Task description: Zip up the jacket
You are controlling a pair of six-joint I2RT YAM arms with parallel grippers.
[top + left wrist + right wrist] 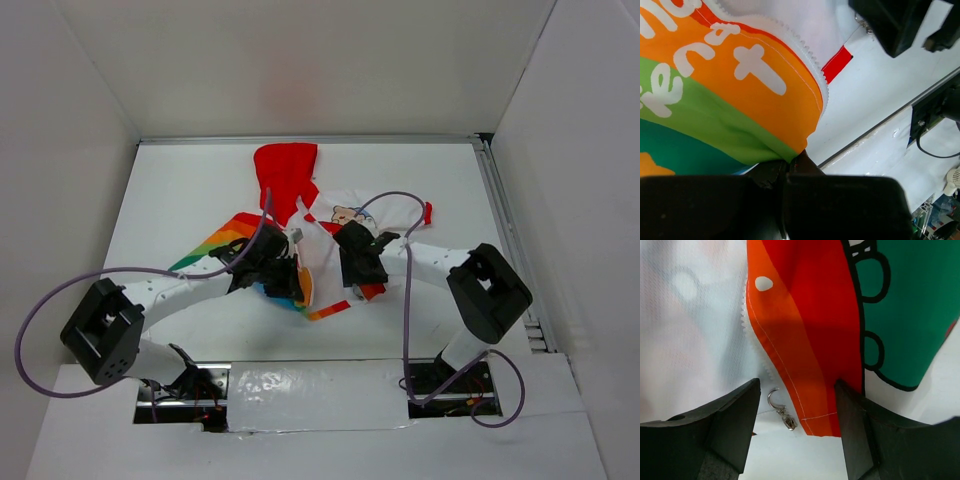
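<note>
The jacket [300, 225] lies open on the white table, with its red hood [285, 170] at the back and its white lining facing up. My left gripper [285, 280] is shut on the bottom corner of the rainbow front panel [755, 115]; the jaws [790, 166] pinch the green and orange fabric. My right gripper [360, 265] is open. In the right wrist view its fingers [797, 386] straddle the orange-red front edge [805, 340] without touching it. The small metal zipper slider [782, 412] lies between them, beside the white zipper teeth [747, 322].
The table's front edge with a dark rail [890, 120] runs just below the jacket. White walls enclose the table on three sides. Purple cables [405, 290] loop over both arms. A red hem strip [836, 64] lies near the right gripper's black body [895, 25].
</note>
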